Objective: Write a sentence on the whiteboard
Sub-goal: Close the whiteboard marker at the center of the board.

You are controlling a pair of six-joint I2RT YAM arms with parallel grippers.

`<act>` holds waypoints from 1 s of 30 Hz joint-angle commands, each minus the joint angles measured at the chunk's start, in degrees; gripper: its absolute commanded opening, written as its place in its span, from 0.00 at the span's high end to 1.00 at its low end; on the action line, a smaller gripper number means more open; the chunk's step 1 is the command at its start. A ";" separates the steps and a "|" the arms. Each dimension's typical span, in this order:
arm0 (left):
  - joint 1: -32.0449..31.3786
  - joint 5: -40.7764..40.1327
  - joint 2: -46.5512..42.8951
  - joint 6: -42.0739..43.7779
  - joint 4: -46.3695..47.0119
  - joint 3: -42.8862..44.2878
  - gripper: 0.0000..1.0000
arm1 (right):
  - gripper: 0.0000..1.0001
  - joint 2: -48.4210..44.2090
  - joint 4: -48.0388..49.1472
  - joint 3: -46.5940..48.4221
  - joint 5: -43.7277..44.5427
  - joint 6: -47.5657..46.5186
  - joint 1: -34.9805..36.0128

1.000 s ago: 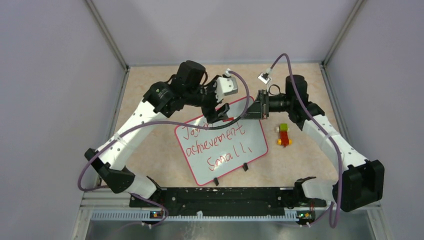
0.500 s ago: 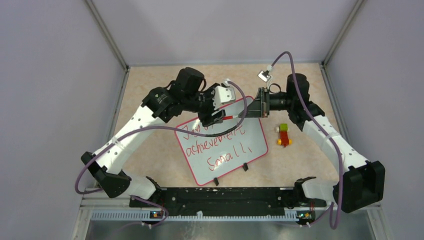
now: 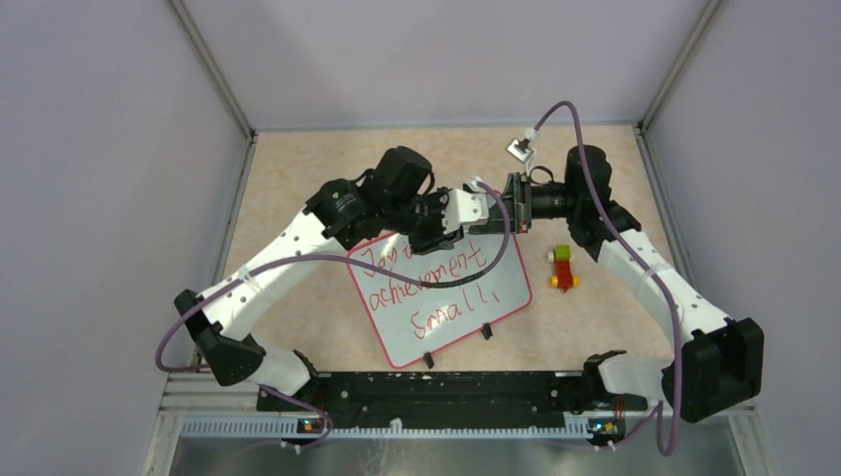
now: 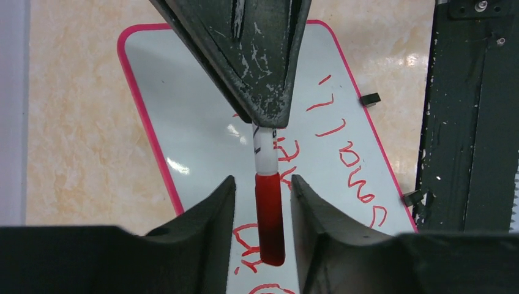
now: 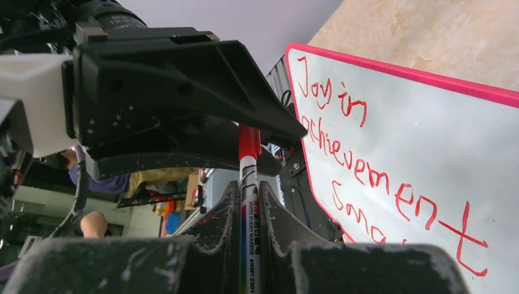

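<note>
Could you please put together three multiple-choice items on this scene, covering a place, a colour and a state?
1. Where does the block toy lie?
A. on the whiteboard
B. right of it
C. left of it
2. What colour is the sentence?
A. blue
B. red
C. black
3. What is the right hand doing?
A. standing open
B. shut on nothing
C. shut on the marker

B, it sits beyond the whiteboard's right edge; B, the letters are red; C, it clamps the marker's barrel.
</note>
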 commanded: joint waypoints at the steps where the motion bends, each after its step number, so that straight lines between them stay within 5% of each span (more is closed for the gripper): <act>1: -1.55 -1.93 0.57 1.00 1.30 -0.09 0.62 | 1.00 -0.96 3.27 0.29 -1.04 1.06 0.89; 7: -3.47 -2.44 1.42 -0.08 2.73 1.54 0.96 | 1.00 -0.47 3.29 0.15 -0.40 0.97 2.31; 30: -3.09 0.78 3.74 -6.95 5.61 7.14 1.00 | 1.00 1.50 1.59 2.72 0.83 -2.11 7.70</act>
